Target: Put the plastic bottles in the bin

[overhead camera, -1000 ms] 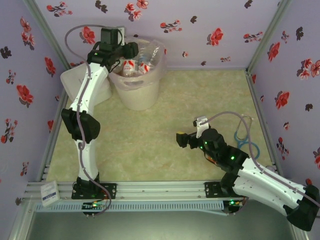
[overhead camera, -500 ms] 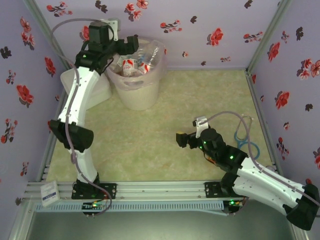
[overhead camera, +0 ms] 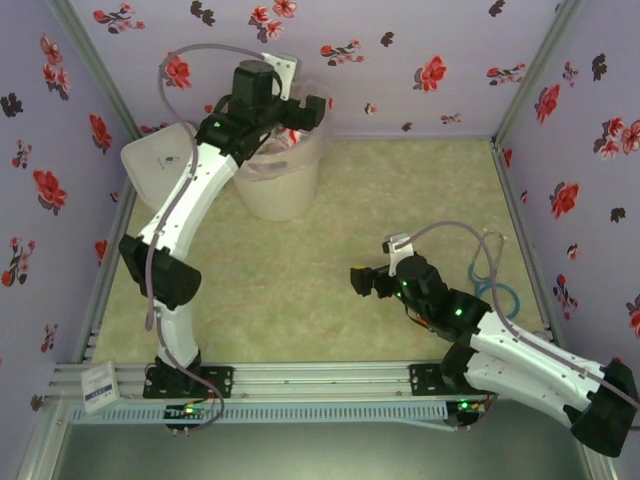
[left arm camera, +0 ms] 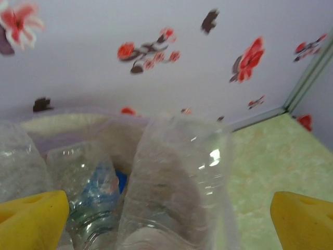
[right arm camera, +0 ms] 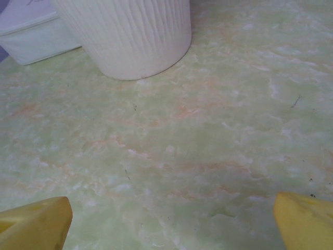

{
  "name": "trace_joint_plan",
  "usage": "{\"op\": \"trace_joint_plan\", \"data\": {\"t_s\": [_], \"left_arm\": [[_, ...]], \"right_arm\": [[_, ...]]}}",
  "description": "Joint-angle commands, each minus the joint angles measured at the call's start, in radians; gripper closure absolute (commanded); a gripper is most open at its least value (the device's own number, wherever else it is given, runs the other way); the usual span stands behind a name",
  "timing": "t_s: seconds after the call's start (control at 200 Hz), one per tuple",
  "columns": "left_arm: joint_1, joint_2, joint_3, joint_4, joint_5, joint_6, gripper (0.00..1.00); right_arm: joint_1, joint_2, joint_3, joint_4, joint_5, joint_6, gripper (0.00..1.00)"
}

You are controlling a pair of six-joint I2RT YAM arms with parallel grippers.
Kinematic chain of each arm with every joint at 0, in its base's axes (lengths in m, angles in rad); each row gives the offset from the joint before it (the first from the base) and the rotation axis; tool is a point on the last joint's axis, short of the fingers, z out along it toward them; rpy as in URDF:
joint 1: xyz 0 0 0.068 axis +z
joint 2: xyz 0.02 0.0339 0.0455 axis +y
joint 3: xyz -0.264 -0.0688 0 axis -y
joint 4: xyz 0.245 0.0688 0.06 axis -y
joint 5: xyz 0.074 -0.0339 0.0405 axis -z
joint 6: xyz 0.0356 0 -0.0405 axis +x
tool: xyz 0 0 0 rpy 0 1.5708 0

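Note:
The pale bin [overhead camera: 276,186] stands at the back left, its mouth largely covered by my left arm. My left gripper [overhead camera: 303,108] hangs over the bin's right rim and is open. In the left wrist view its yellow fingertips [left arm camera: 32,221] stand far apart at the lower corners, the gripper [left arm camera: 169,225] touching nothing. Below it clear plastic bottles lie in the bin: a big crumpled one [left arm camera: 177,182] and one with a blue label [left arm camera: 89,188]. My right gripper [overhead camera: 358,280] is open low over the bare floor mid-table. The right wrist view shows its gripper [right arm camera: 171,225] empty, with the bin [right arm camera: 130,36] far ahead.
A white lidded box [overhead camera: 160,162] sits left of the bin, also seen as the white box [right arm camera: 31,31] in the right wrist view. A teal loop [overhead camera: 497,296] lies by the right wall. Floral walls close off three sides.
My left gripper has opened wide and swung to the right across the bin's mouth. The right arm has hardly moved.

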Motion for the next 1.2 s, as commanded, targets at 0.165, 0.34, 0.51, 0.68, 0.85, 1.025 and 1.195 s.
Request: {"op": "trace_joint_plan", "data": {"t_s": [0.165,0.34,0.51,0.68,0.85,1.025,1.195], "left_arm": [[0.033,0.023,0.026,-0.025,-0.035,-0.03,0.0],[0.035,-0.076,0.02,-0.002,-0.011,-0.016,0.0],[0.038,-0.278,-0.15,0.037,-0.046,0.034,0.0],[0.099,-0.594,-0.575,0.134,-0.155,0.028,0.0],[0.192,-0.929,-1.001,0.193,-0.26,-0.037,0.0],[0.245,-1.119,-1.315,0.251,-0.407,-0.043,0.0],[0.257,-1.114,-1.565,0.505,-0.453,-0.004,0.0]], "right_arm": [[-0.006,-0.013,0.043,-0.008,0.006,0.006,0.01],[-0.013,-0.011,0.098,-0.069,0.109,-0.046,0.0],[-0.091,-0.018,0.164,-0.17,0.214,-0.08,0.0],[-0.253,-0.001,0.192,-0.238,0.268,-0.084,0.0],[-0.449,0.028,0.17,-0.199,0.25,-0.1,0.0],[-0.618,0.106,0.09,-0.065,0.247,-0.131,0.0],[-0.678,0.179,0.013,0.088,0.264,-0.181,0.0]]}}
